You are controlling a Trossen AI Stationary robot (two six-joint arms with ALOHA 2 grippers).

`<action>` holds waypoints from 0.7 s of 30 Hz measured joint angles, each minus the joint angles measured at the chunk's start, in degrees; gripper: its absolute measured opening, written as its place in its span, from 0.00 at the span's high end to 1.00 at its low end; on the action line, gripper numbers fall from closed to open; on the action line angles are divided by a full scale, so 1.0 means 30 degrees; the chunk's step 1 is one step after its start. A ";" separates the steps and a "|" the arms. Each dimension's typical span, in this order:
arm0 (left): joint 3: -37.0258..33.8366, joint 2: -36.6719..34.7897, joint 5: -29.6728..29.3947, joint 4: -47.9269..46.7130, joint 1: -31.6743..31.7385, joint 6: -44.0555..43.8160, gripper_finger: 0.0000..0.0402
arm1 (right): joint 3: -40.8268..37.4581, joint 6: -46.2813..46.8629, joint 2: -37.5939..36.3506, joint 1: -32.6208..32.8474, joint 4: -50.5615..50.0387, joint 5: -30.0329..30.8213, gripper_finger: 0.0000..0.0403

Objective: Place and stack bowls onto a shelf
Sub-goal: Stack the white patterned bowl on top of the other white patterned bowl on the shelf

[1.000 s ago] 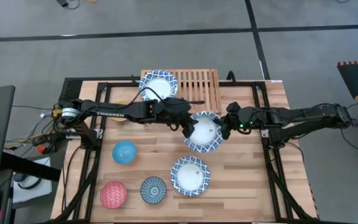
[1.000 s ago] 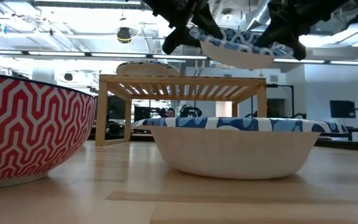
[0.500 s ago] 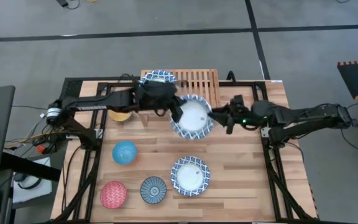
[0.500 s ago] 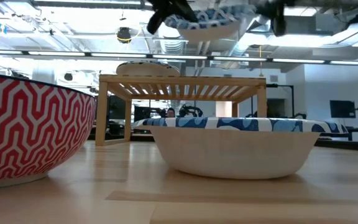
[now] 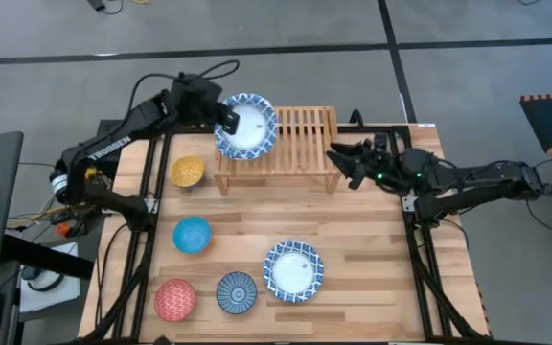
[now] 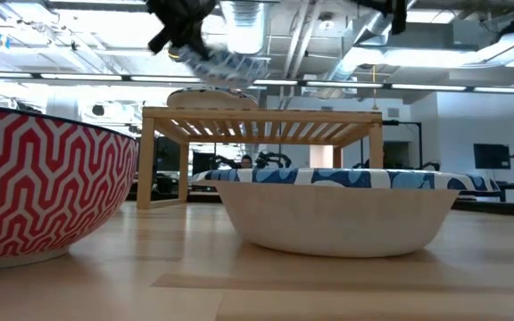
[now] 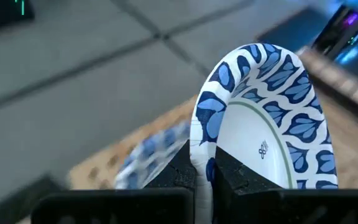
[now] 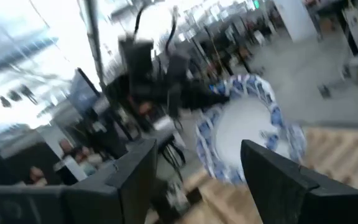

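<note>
Left gripper (image 5: 220, 119) has carried white bowl (image 5: 247, 126) above shelf (image 5: 300, 134).

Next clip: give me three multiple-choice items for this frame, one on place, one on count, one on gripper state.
1. Where is the held bowl?
A. above the shelf's left end
B. on the tabletop
C. beside the red bowl

2. How many small deep bowls sit on the tabletop?
A. two
B. four
C. six

3. The right gripper is:
A. shut on a bowl
B. open, empty
C. out of view

Key: 1 A, the left gripper pinches its rim over the shelf; 2 B, yellow, light blue, red, dark blue; 3 B, fingers spread, nothing between.
</note>
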 joint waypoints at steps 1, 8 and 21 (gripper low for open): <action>0.0000 0.0132 0.0541 -0.0529 0.0534 -0.0069 1.00 | -0.0007 0.0296 0.0115 0.0000 -0.0506 -0.0001 0.37; -0.0007 0.2000 0.3144 -0.1212 0.2668 -0.1302 0.99 | -0.0007 0.1395 0.0787 0.0000 -0.0898 -0.0065 0.37; -0.0015 0.2891 0.4497 -0.1137 0.3245 -0.0806 0.68 | -0.0007 0.2617 0.0973 0.0007 -0.1110 -0.0892 0.37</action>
